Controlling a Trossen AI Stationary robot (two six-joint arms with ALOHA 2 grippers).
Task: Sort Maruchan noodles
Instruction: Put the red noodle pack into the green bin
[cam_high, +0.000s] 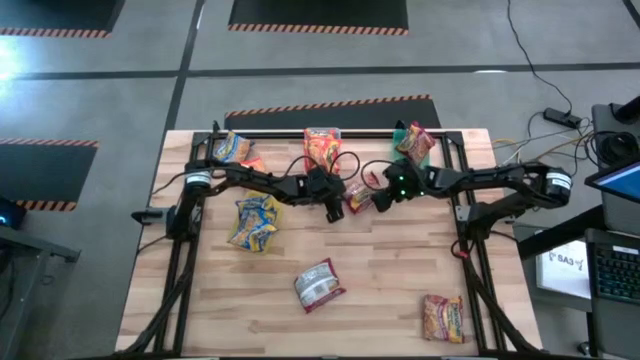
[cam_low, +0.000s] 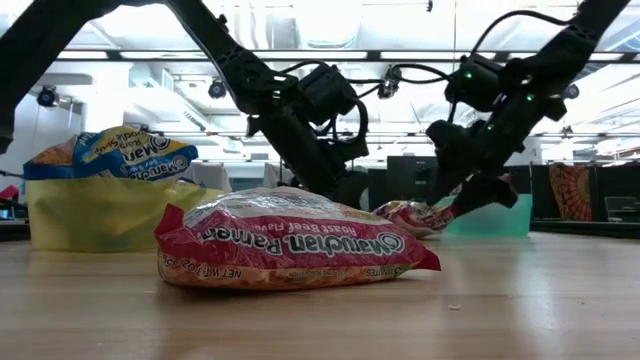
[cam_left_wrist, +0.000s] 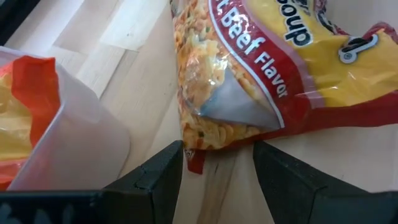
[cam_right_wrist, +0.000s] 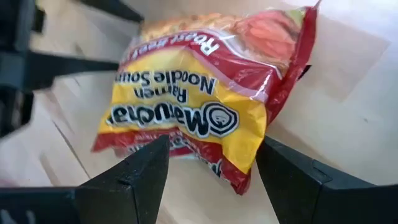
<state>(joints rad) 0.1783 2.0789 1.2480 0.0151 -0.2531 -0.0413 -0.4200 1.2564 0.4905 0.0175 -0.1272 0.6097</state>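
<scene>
Near the upper centre of the overhead frame, my left hand (cam_high: 333, 208) and right hand (cam_high: 378, 200) meet at one red-and-yellow roast beef packet (cam_high: 358, 198) lying on the desk (cam_high: 400, 270). Both hands are part open, released, fingers straddling its ends without gripping. Other packets lie scattered: a silvery one (cam_high: 319, 284) lower centre, a yellow-and-blue one (cam_high: 255, 221) at left.

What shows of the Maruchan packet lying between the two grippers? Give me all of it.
The roast beef packet is crinkly glossy plastic, red with a yellow panel and dark Maruchan lettering; noodles show through one end. It lies flat on the wooden table, toward the back. The left gripper and the right gripper flank it, both open; whether they touch it cannot be told.
</scene>
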